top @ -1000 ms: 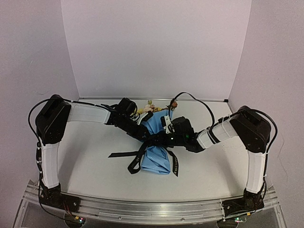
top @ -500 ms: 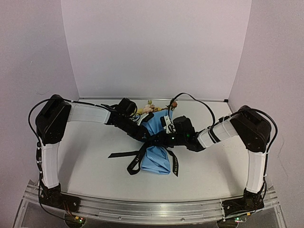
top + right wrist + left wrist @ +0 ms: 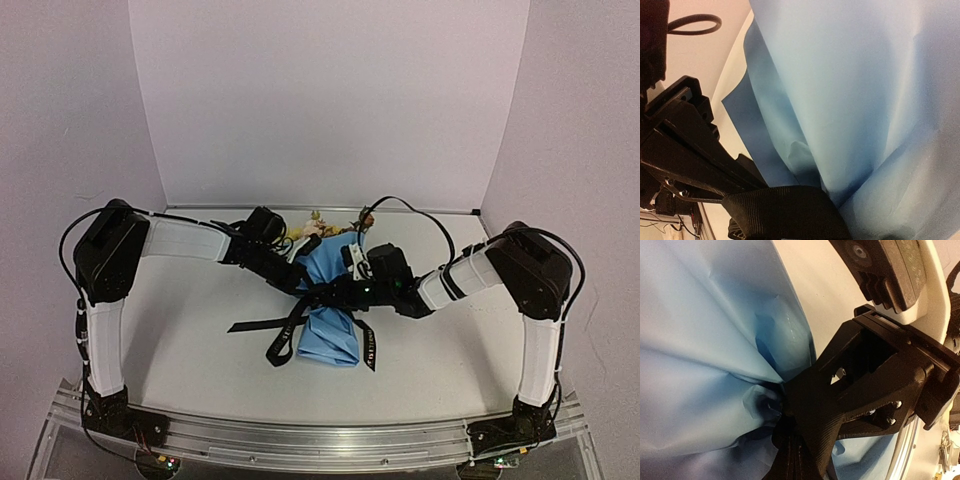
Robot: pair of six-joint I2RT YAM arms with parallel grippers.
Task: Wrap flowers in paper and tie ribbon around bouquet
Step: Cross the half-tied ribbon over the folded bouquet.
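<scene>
The bouquet (image 3: pixel 333 318) lies mid-table, a light-blue paper (image 3: pixel 336 340) cone with its yellow and pink flowers (image 3: pixel 318 226) at the far end. A black ribbon (image 3: pixel 262 325) circles the narrow waist, and its tails trail left and right on the table. My left gripper (image 3: pixel 308 288) is at the waist from the left, shut on the ribbon (image 3: pixel 790 462) where the paper (image 3: pixel 700 340) bunches. From the right, my right gripper (image 3: pixel 343 294) meets the same spot. Only one ribbed finger (image 3: pixel 785 212) shows against the paper (image 3: pixel 850 90), so its opening is unclear.
White walls close the table at the back and on both sides. An aluminium rail (image 3: pixel 320 440) runs along the near edge by the arm bases. A black cable (image 3: pixel 400 205) loops above the right arm.
Both grippers have stayed at the bouquet's waist. The right wrist has shifted slightly away from the near edge. The ribbon tails have hardly moved.
</scene>
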